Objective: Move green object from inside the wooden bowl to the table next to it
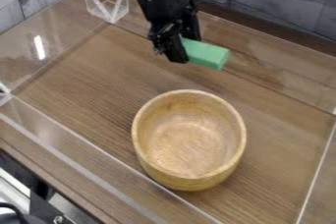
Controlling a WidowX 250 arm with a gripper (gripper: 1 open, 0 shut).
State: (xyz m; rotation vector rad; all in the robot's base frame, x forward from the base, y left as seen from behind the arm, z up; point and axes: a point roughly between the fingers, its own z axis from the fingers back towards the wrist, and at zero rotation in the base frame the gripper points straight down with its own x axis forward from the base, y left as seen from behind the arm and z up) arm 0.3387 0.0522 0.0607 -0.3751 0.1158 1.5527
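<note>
Bowl (190, 140) bare inside | green block (203, 54) beyond its rim

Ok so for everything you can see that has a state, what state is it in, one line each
Green block: out of the bowl, gripped at its left end in the picture
Claw: closed on the green block
Wooden bowl: upright, nothing in it
Table: bowl resting on it; whether the block touches it, I can't tell
</note>
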